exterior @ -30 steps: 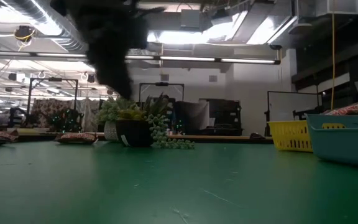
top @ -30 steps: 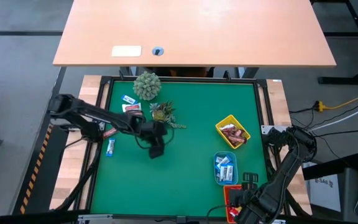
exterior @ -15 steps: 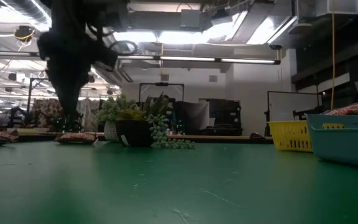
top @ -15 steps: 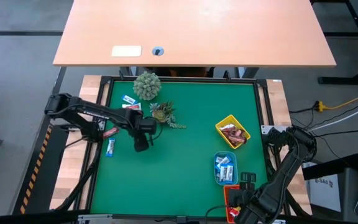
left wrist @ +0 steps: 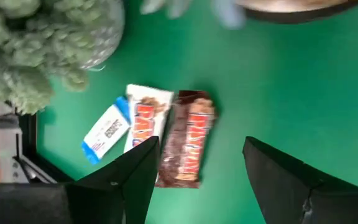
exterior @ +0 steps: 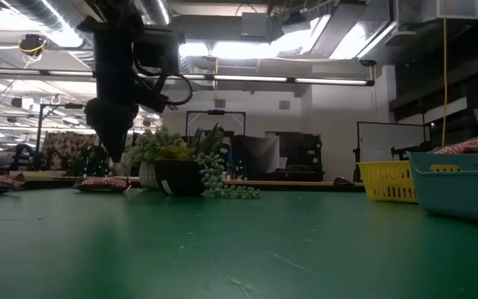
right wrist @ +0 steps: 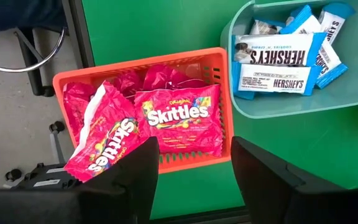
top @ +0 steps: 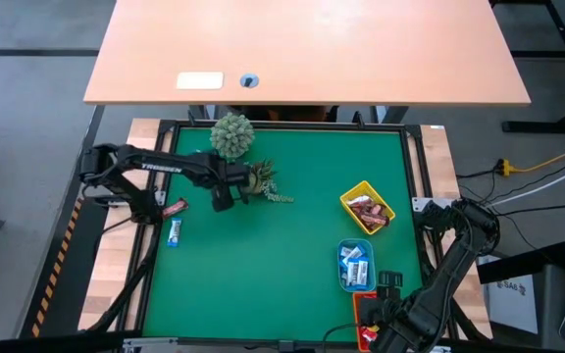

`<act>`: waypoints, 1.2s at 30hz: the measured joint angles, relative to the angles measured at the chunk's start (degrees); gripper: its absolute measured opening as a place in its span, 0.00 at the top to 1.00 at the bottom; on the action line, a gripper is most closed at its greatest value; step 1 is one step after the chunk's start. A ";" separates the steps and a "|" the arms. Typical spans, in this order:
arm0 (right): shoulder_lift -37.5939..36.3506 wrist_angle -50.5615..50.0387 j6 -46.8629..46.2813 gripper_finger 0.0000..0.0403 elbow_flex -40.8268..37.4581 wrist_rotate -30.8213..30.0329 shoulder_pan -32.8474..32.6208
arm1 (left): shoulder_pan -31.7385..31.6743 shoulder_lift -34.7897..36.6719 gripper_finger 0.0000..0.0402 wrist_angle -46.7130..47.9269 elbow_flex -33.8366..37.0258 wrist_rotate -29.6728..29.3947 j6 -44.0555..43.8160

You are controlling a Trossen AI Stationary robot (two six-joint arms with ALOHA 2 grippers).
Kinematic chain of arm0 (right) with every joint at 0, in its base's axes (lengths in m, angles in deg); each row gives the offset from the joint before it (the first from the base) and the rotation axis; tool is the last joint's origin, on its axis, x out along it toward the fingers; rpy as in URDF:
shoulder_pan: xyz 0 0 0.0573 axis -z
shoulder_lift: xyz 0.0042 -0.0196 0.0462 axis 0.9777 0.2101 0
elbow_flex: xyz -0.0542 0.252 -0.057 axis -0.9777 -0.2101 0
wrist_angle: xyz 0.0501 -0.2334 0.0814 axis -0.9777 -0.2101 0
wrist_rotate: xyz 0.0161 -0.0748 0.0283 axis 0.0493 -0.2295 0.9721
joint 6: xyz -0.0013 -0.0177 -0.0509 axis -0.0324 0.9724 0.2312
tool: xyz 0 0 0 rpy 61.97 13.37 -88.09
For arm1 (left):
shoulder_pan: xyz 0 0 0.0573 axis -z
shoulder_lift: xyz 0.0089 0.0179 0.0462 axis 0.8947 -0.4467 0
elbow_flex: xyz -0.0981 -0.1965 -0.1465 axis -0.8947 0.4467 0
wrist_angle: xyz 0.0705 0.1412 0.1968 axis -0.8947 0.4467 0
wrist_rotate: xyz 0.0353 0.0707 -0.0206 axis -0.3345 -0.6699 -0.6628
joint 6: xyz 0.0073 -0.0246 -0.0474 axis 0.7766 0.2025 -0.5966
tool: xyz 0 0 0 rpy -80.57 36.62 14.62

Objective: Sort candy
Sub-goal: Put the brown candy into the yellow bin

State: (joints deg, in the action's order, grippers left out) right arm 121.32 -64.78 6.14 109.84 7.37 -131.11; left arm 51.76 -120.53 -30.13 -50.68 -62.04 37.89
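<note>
My left gripper [left wrist: 197,171] [top: 222,202] hangs open over the far left of the green mat, beside the small plant [top: 258,179], with nothing between its fingers. Below it lie a brown candy bar [left wrist: 188,148], a white bar [left wrist: 145,118] and a blue-and-white wrapper [left wrist: 106,129], all flat on the mat. More candy lies to the left: a red packet [top: 175,207] and a blue one [top: 174,232]. My right gripper [right wrist: 194,168] [top: 390,286] waits open above the orange tray [right wrist: 225,146] of red packets [right wrist: 178,118].
A round fuzzy plant [top: 231,134] stands at the far edge. A yellow tray [top: 349,199] with dark bars and a teal tray [right wrist: 303,102] with blue-and-white bars sit at the right. One red packet [right wrist: 101,146] hangs over the orange tray's rim. The mat's middle is bare.
My left gripper has swung from the middle of the mat toward the left and far edge, and now hangs beside the small plant over the candy there. The candy has not moved.
</note>
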 joint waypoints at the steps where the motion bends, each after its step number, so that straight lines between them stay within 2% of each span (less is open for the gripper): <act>1: 0.00 0.00 0.00 0.51 0.00 0.00 0.00 | -0.94 0.02 0.43 -0.08 0.00 -0.02 0.02; 10: 0.00 0.02 0.00 0.51 0.00 -0.02 0.00 | -6.78 0.02 0.45 -6.30 7.22 0.94 5.32; 17: 0.00 0.01 0.00 0.51 0.00 -0.02 0.00 | -9.58 0.02 0.45 -17.77 13.50 0.61 6.11; 24: 0.00 0.02 0.00 0.51 0.00 -0.02 0.00 | -10.79 0.31 0.46 -22.03 15.54 0.26 7.63; 36: 0.00 0.00 0.00 0.51 0.00 -0.02 0.00 | -9.83 0.15 0.71 -22.06 15.66 2.12 5.63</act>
State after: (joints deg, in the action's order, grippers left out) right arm 121.32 -64.78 6.14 109.84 7.35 -131.11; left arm 41.93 -120.38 -52.19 -35.02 -59.93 43.52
